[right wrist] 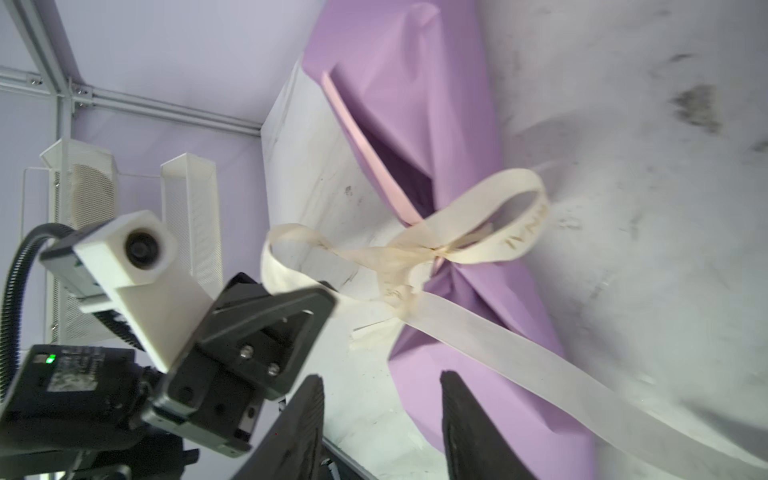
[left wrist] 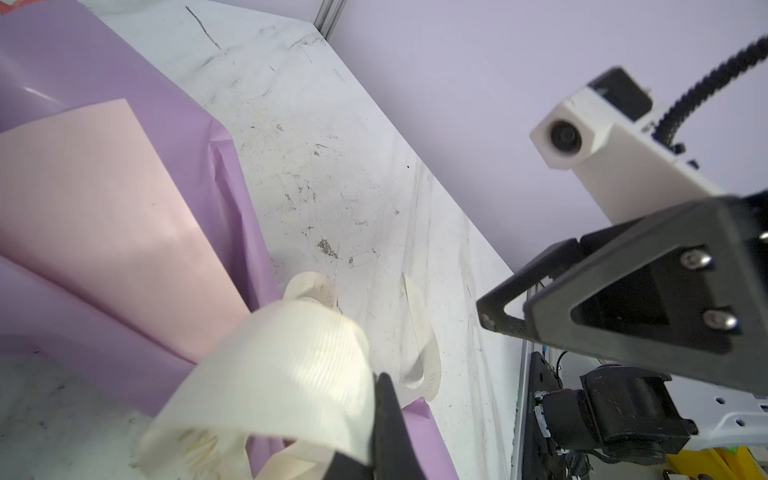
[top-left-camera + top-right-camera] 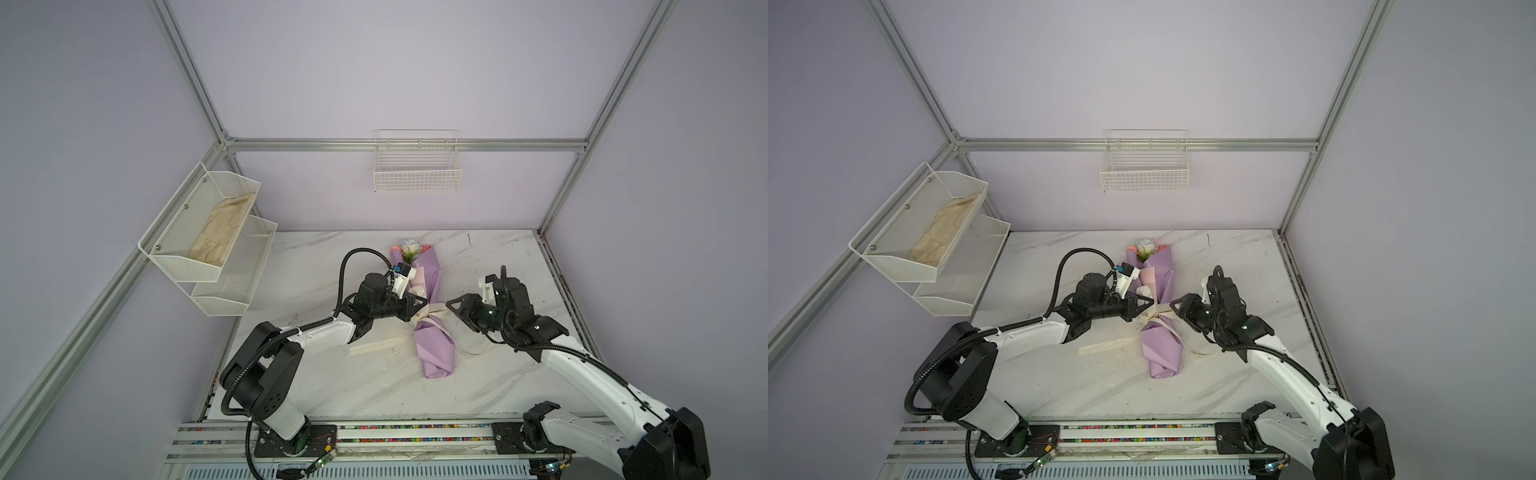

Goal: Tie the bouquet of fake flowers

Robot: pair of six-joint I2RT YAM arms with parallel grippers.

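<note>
Across the middle of the desk (image 3: 374, 386) lies the bouquet of fake flowers (image 3: 436, 345), with its flower heads toward the far wall and its lilac wrap narrowing at the waist. We see a cream ribbon (image 1: 478, 332) already crossed and knotted around that waist. A loop stands out to each side, and the tails trail over the desk.

Our left gripper (image 3: 420, 306) is pressed together on the loop on its side; the left wrist view shows the ribbed band caught between its jaws. Our right gripper (image 1: 382, 424) is spread with nothing between its jaws. It sits just beside the other loop (image 1: 519, 216) and, as far as we can tell, does not touch it.

We judge that we are tightening the bow: the knot looks formed but slack. The next move, we think, calls for the right gripper to close on its loop, and then for both arms to pull apart evenly and level. Pulling on one side only could drag the bouquet sideways or draw a loop back through the knot.
</note>
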